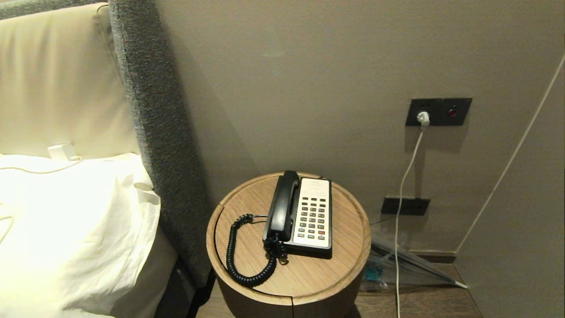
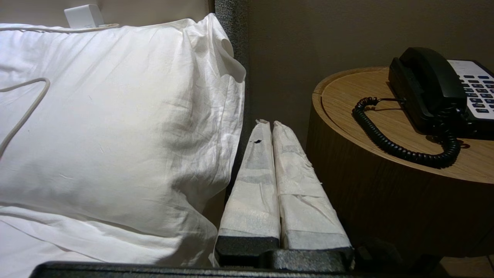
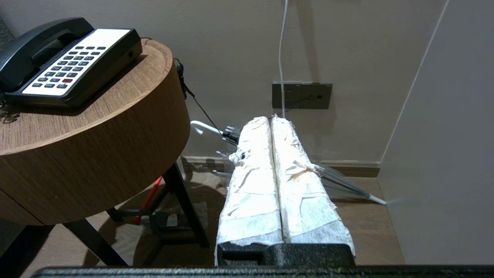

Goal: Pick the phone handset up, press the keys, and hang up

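The black phone handset (image 1: 282, 203) lies in its cradle on the left side of the phone base, and its coiled cord (image 1: 238, 260) loops over the round wooden side table (image 1: 344, 274). The keys (image 1: 313, 216), dark grey with one red, sit in the cream faceplate to the handset's right. Neither arm shows in the head view. My left gripper (image 2: 270, 123), its fingers wrapped in white, is shut and empty, raised between the pillow and the table, with the handset (image 2: 428, 81) on the table. My right gripper (image 3: 270, 119) is shut and empty, raised beside the table to the right of the phone.
A bed with a white pillow (image 1: 75, 229) and a grey headboard (image 1: 154, 132) stands left of the table. On the wall behind are a socket plate (image 1: 439, 111) with a white charger cable (image 1: 399, 207). A folded umbrella (image 3: 347, 185) lies on the floor to the table's right.
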Robot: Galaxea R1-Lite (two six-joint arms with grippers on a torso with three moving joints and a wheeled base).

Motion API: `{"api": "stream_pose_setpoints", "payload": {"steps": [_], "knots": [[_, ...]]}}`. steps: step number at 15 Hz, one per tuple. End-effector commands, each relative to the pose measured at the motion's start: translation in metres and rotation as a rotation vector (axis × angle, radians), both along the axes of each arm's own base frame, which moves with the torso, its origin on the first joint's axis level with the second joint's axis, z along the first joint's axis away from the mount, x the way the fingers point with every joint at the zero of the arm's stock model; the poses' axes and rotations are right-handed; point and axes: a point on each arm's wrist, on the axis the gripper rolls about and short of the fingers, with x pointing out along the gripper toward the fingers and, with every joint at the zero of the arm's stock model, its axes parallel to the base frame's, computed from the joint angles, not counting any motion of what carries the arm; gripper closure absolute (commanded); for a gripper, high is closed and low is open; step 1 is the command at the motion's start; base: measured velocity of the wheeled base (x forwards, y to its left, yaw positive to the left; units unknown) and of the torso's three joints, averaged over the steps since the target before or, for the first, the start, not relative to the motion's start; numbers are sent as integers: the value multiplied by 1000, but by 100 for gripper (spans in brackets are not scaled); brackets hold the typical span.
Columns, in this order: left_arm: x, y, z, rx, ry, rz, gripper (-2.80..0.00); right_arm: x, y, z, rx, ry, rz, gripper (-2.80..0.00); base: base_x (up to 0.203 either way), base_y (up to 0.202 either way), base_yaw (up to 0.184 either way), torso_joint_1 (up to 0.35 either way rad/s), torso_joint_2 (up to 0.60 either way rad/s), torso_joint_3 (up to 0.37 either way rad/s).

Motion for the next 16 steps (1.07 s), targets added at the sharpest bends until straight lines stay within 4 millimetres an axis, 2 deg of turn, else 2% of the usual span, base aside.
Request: {"api": "stream_pose_setpoints", "payload": {"steps": [1,16], "knots": [[3,0,-11,1,38,0,0,0,0,0,0,3,0,0,0,0,0,0,0,0],[3,0,-11,-11,39,-1,0,0,0,0,0,3,0,0,0,0,0,0,0,0]]}}
